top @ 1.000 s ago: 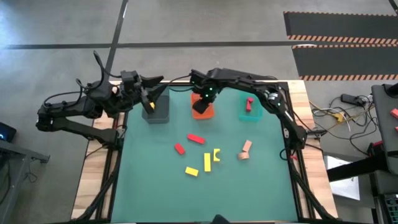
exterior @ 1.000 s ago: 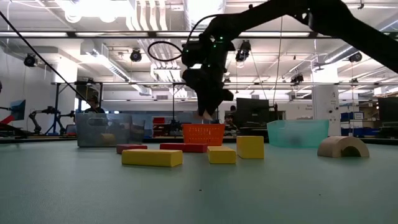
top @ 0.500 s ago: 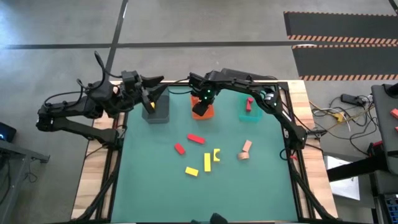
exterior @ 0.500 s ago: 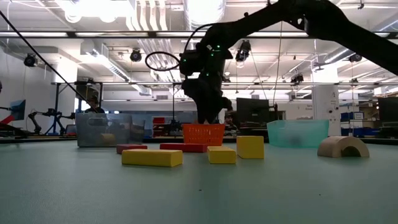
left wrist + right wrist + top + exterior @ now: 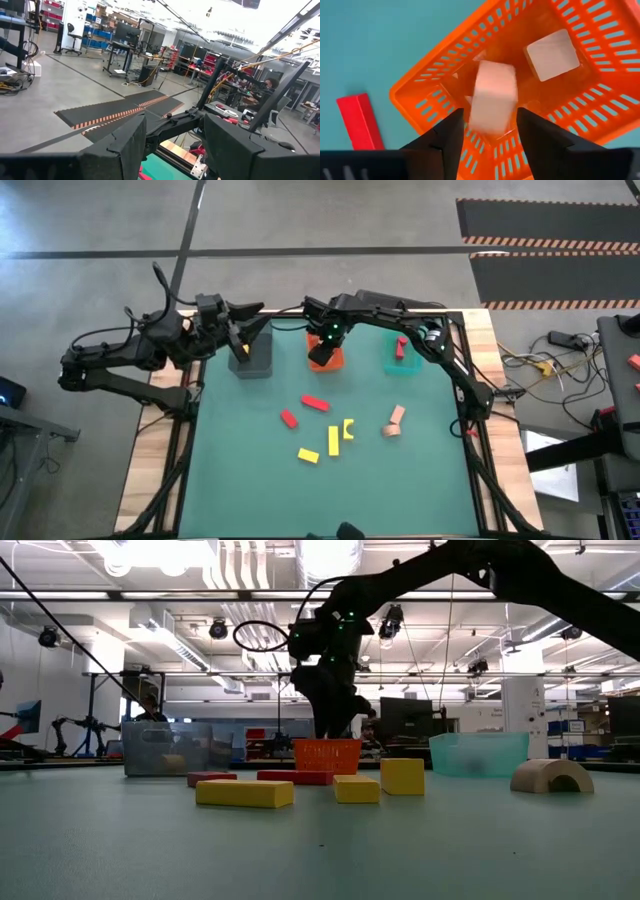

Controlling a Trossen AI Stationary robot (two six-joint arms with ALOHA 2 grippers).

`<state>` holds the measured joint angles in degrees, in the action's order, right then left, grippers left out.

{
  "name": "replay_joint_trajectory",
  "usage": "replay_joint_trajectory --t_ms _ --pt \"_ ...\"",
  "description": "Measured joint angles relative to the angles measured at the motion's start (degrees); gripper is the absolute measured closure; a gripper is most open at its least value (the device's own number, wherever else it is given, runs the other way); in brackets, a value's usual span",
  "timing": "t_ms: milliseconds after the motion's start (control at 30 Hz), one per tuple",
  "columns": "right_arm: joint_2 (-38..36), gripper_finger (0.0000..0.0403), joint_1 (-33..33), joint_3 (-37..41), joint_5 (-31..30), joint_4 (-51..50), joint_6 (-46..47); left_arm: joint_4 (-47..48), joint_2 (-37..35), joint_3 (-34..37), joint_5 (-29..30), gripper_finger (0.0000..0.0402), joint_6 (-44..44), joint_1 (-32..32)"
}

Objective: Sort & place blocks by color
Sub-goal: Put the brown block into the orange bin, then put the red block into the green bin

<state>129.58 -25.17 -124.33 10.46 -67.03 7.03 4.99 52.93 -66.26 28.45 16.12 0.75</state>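
My right gripper [image 5: 491,115] hangs open, pointing down, over the orange tray [image 5: 427,75], seen too in the high view [image 5: 322,350]. A pale pinkish-tan block [image 5: 492,92] shows blurred just past the fingertips, above the tray's floor. A second tan block [image 5: 552,54] lies in that tray. My left gripper [image 5: 175,120] waits open and empty above the dark grey tray [image 5: 258,360], where a yellow block [image 5: 240,352] shows. Red [image 5: 314,403], yellow [image 5: 333,442] and tan [image 5: 395,420] blocks lie on the green mat.
A teal tray [image 5: 402,360] with a red block [image 5: 401,345] stands right of the orange one along the far edge. Loose blocks cluster mid-table, among them a red bar [image 5: 360,120] beside the orange tray. In the low view a tan arch [image 5: 552,776] stands at right.
My right gripper has sunk a little toward the orange tray and shifted slightly toward the table's left, then held still. The blocks on the mat lie where they were.
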Motion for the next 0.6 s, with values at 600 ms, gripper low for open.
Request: replay_joint_trajectory --t_ms 600 --pt "-11.5 0.0235 0.9 0.2 0.0 -5.0 2.5 1.0 1.6 0.0 0.0 0.0217 1.0 0.0"
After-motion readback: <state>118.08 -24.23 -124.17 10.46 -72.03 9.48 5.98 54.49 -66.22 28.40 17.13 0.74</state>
